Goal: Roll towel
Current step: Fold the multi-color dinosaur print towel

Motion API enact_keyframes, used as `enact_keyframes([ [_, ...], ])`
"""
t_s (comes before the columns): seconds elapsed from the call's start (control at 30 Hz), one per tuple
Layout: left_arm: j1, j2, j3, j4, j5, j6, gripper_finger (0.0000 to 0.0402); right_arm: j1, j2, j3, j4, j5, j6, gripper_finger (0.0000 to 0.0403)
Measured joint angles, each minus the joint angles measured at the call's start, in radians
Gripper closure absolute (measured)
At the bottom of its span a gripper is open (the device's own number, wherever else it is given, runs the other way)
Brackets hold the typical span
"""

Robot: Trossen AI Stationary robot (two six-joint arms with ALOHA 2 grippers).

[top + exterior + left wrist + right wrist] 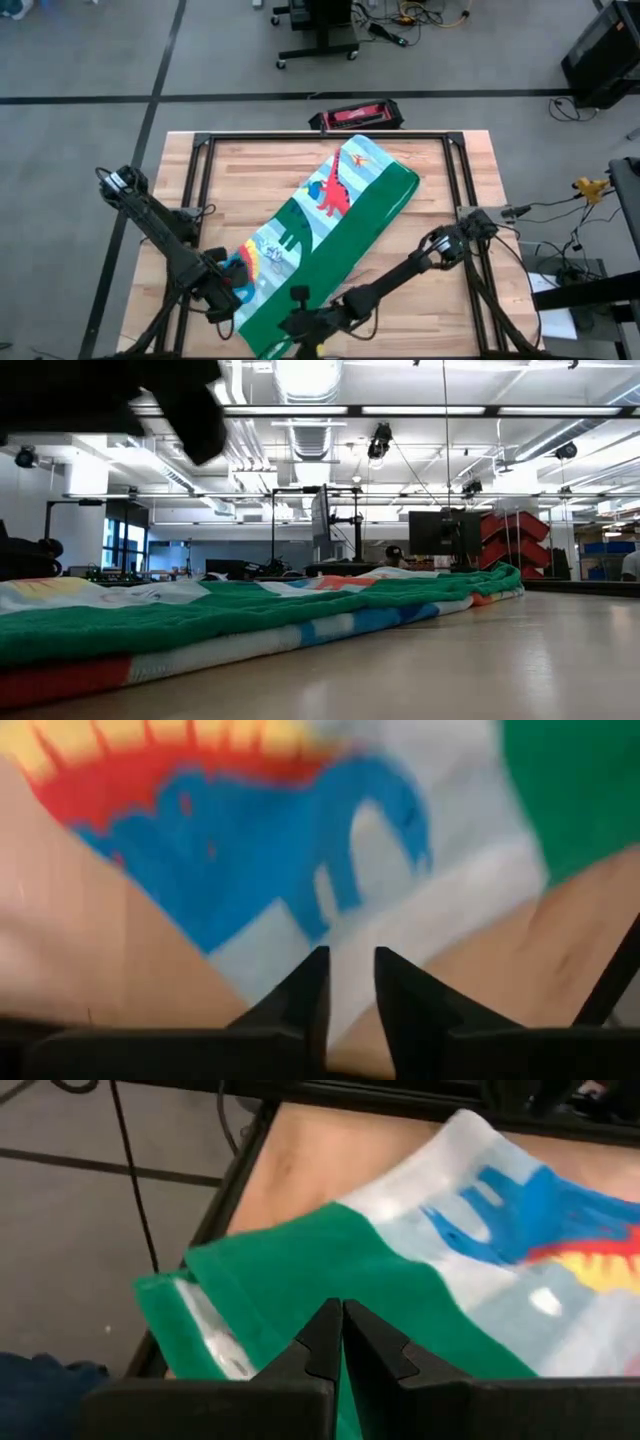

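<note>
While your green-bordered dinosaur-print towel (pixel 335 225) lies folded diagonally across the wooden bench (pixel 440 300), left pincer (pixel 348 982) stands slightly spread over its near corner; right pincer (pixel 341 1342), pressed together, hovers above its green edge.

This is a robotics lab or open industrial workspace. A butcher-block worktop (pixel 260 190) in a black metal frame stands on a grey concrete floor (pixel 80 60) crossed by dark lines, with loose cables (pixel 430 18) lying around a wheeled stand base (pixel 318 40). The low view shows exposed ceiling ducts (pixel 305 430), strip lights (pixel 420 409), monitors on stands (pixel 440 532) and red shelving (pixel 515 540) in the far room.
</note>
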Motion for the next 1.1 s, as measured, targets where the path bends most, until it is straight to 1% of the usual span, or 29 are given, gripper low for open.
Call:
enact_keyframes([
  [0.1, -0.025, 0.01, -0.019, -0.005, 0.036, -0.037, 0.0271, 0.017, 0.061, 0.093, -0.001, 0.0, -0.025, 0.0381],
  [0.2, -0.048, 0.016, -0.019, 0.002, 0.061, -0.089, 0.0242, 0.028, 0.12, 0.188, -0.017, 0.001, -0.047, 0.0351],
  [0.3, -0.074, 0.016, -0.019, 0.002, 0.065, -0.131, 0.0225, 0.028, 0.172, 0.298, -0.117, 0.004, -0.051, 0.0318],
  [0.4, -0.113, 0.016, -0.024, 0.002, 0.048, -0.143, 0.0222, 0.028, 0.217, 0.399, -0.21, 0.004, -0.028, 0.0286],
  [0.47, -0.141, 0.016, -0.031, -0.008, 0.003, -0.141, 0.0224, 0.028, 0.221, 0.395, -0.178, 0.001, -0.025, 0.0268],
  [0.6, -0.183, 0.016, -0.042, 0.004, -0.099, -0.115, 0.0227, 0.029, 0.221, 0.395, -0.183, -0.024, 0.023, 0.0238],
  [0.8, -0.189, 0.016, -0.044, 0.097, -0.18, -0.066, 0.0213, 0.035, 0.221, 0.395, -0.206, -0.042, 0.02, 0.0211],
  [0.87, -0.188, 0.016, -0.05, 0.149, -0.201, -0.059, 0.0209, 0.037, 0.221, 0.395, -0.223, -0.042, 0.021, 0.0207],
  [0.97, -0.188, 0.025, -0.071, 0.284, -0.247, -0.03, 0.0208, 0.038, 0.227, 0.396, -0.261, -0.036, 0.029, 0.0207],
  [1.1, -0.188, 0.056, -0.085, 0.439, -0.308, 0.031, 0.0211, 0.035, 0.23, 0.396, -0.277, 0.011, 0.052, 0.0208],
])
